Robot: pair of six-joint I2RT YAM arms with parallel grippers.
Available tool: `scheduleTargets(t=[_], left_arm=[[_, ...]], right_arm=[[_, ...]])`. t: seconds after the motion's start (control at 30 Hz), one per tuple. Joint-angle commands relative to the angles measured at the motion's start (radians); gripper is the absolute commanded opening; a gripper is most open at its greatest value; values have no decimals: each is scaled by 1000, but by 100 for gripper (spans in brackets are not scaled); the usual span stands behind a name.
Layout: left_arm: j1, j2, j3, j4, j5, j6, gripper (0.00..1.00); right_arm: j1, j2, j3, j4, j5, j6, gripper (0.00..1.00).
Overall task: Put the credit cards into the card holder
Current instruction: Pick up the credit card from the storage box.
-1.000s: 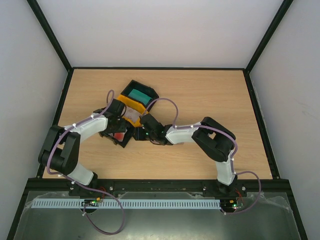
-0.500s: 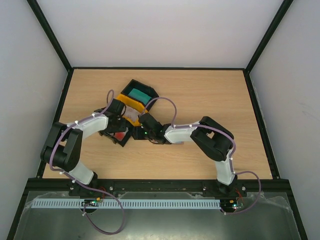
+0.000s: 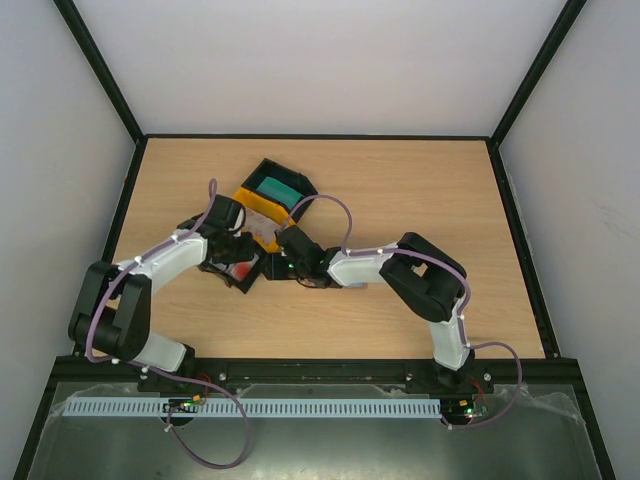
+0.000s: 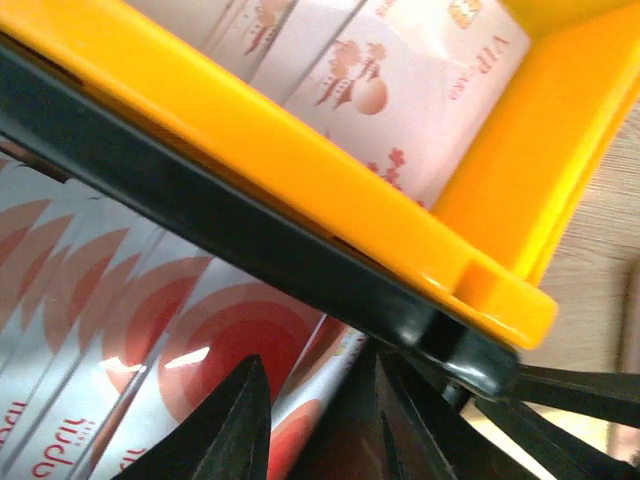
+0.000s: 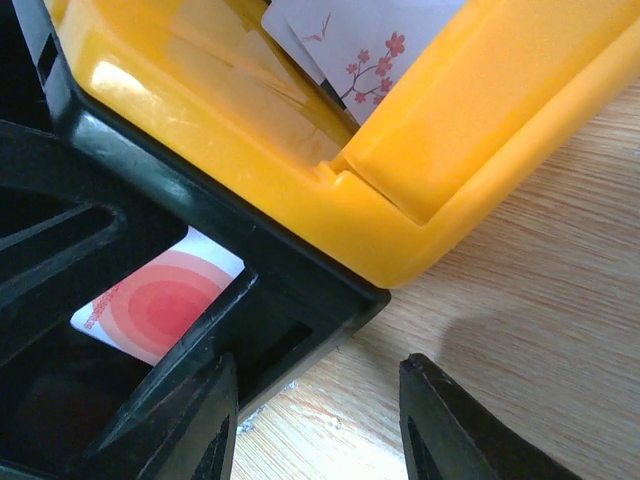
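Credit cards (image 4: 150, 330) in red and white lie fanned in the black tray (image 4: 250, 250) at the left. The left claw (image 4: 318, 362) hangs low there, with one card's edge between its narrowly parted fingers; whether it pinches that card cannot be told. Touching that tray, the yellow tray (image 4: 300, 150) holds pale blossom-printed cards (image 4: 400, 90). Further right, the right claw (image 5: 320, 362) stands spread over the desk (image 5: 540, 300) at the black tray's corner, gripping nothing.
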Motion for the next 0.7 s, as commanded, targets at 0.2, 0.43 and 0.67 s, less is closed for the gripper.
scheduleTargets(t=[0.2,0.43,0.67], left_arm=[[-21,-60,-64,-56,214,-41,30],[-22,-92,-81,-64,255,-55,32],[-23,-108,-63,-61,237,-78,38]], right_arm=[[7,35,-1,-8,10,18,44],[7,8,-25,5,21,20,44],[6,-31,-53,6,52,17,45]])
